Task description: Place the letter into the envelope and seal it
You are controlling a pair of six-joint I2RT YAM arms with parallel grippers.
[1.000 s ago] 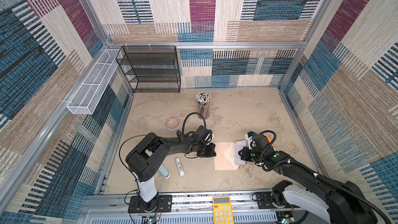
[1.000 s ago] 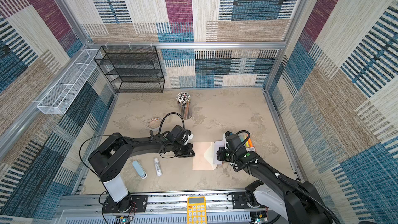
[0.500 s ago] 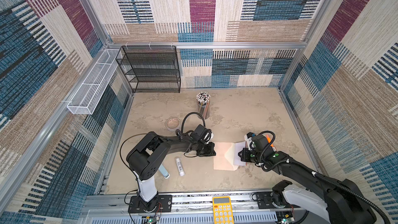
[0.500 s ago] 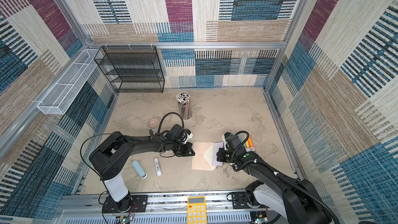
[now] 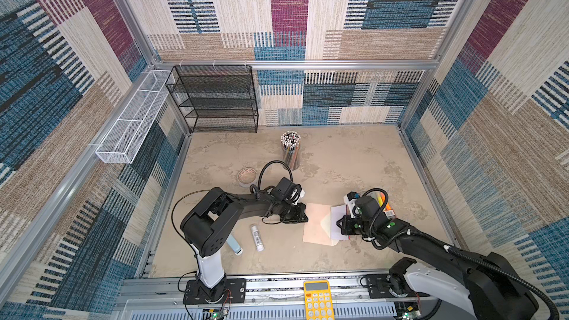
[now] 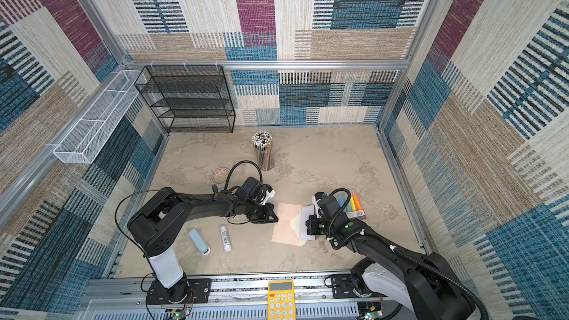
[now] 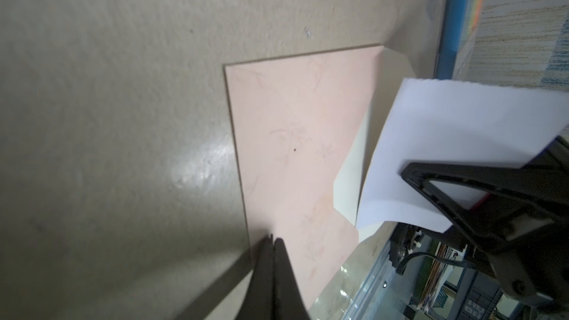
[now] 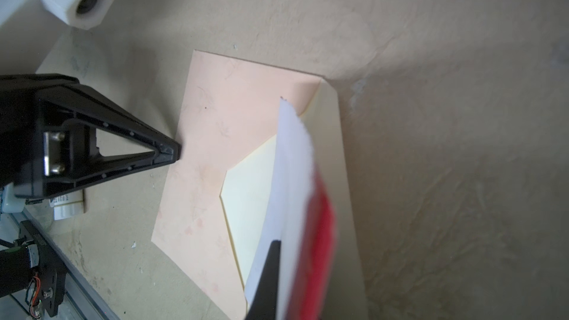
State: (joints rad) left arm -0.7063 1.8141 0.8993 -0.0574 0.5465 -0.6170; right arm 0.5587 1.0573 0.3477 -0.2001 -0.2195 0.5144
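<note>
Patterned carpet walls box in a beige counter (image 5: 354, 155). Its back and right parts lie bare. A black shelf (image 5: 215, 100) fills the back left corner and a pencil cup (image 5: 290, 149) stands mid-back. A glue stick (image 5: 257, 237) lies just in front of the left arm, highlighters (image 5: 383, 203) lie just behind the right arm, and a yellow calculator (image 5: 318, 301) sits on the front rail.

The envelope (image 5: 314, 226) lies flat near the front centre, between the two grippers, with bare counter before and behind it. Its long axis runs front to back. Its cream flap (image 8: 249, 198) lies open toward the right arm, away from the peach body.

The left gripper (image 7: 272, 238) has its jaws pressed together, tips down just inside the envelope's long edge, seemingly touching it. The right gripper (image 8: 277, 244) pinches the letter (image 8: 292, 164) by one end. The letter hangs tilted over the flap side of the envelope, white face up and toward the left arm, red face away. Its free edge reaches over the flap; whether it touches the paper is unclear.
</note>
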